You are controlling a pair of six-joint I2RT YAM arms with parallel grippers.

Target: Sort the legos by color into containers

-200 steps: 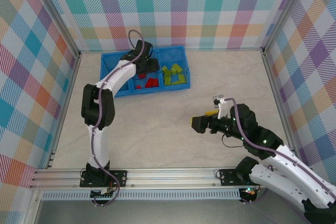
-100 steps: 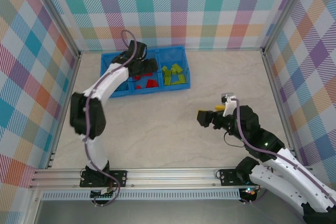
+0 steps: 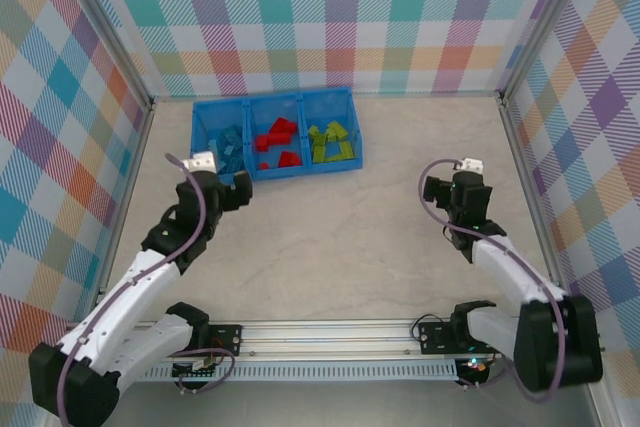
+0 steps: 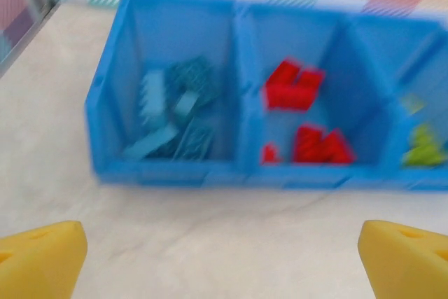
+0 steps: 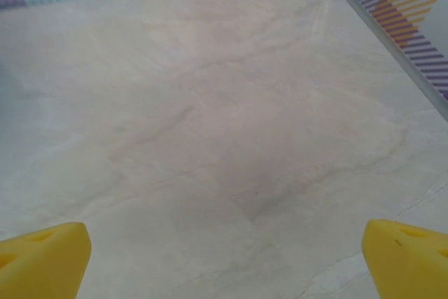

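The containers are three joined compartments of one blue bin (image 3: 300, 170) at the back of the table. Blue legos (image 3: 228, 145) lie in the left compartment, red legos (image 3: 277, 139) in the middle one, lime green legos (image 3: 331, 141) in the right one. My left gripper (image 3: 240, 191) hovers open just in front of the bin's left end, nothing between its yellow fingertips (image 4: 40, 257). Its wrist view shows the bin (image 4: 175, 171) with blue legos (image 4: 175, 113), red legos (image 4: 304, 113) and green legos (image 4: 423, 148). My right gripper (image 3: 432, 189) stands open and empty over bare table at the right.
Checked walls enclose the table on three sides, with metal posts at the back corners (image 3: 505, 97). An aluminium rail (image 3: 320, 337) carrying both arm bases runs along the near edge. The right wrist view looks onto marbled tabletop (image 5: 224, 138) and the right wall's foot (image 5: 392, 33).
My left arm has pulled back out of the bin's middle compartment towards the near left, its jaws opening wider. The right arm has swung back and to the right, still open.
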